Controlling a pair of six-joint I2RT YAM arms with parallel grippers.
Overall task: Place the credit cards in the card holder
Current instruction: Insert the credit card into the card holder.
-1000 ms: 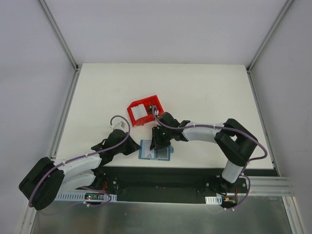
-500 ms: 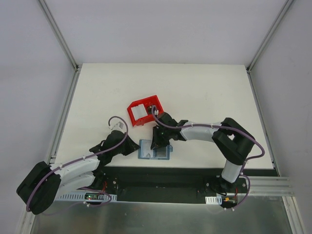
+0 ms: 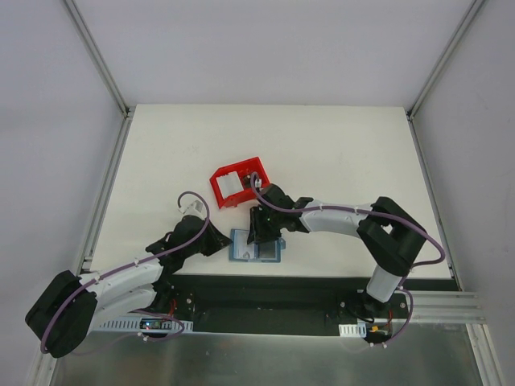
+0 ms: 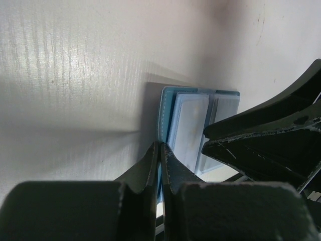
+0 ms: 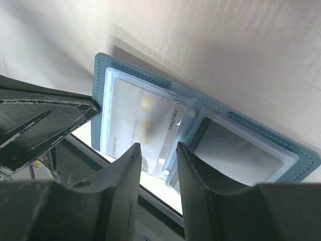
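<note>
The left pincer [image 4: 159, 149] is lying low over the table [image 3: 338, 161], its fingers drawn in to a thin slit, and a sliver of blue is showing between them, so it is clamping the near left edge of the card holder [image 4: 164, 108]. Farther out from this pincer and a little to its right, the red bin [image 3: 221, 191] is sitting well clear of the fingers. The card holder is lying spread open and flat on the table, just ahead of the left pincer's tips and directly under the right pincer [image 5: 158, 146]. A pale card [image 5: 145, 125] is resting in the holder's left clear pocket, on the side nearer the left pincer, with its end reaching into the gap between the right pincer's fingers. The pocket beside it is showing grey, and I cannot tell whether that is a card. The right pincer is hanging over the holder with its fingers apart, gripping nothing, one on each side of the card's end.
</note>
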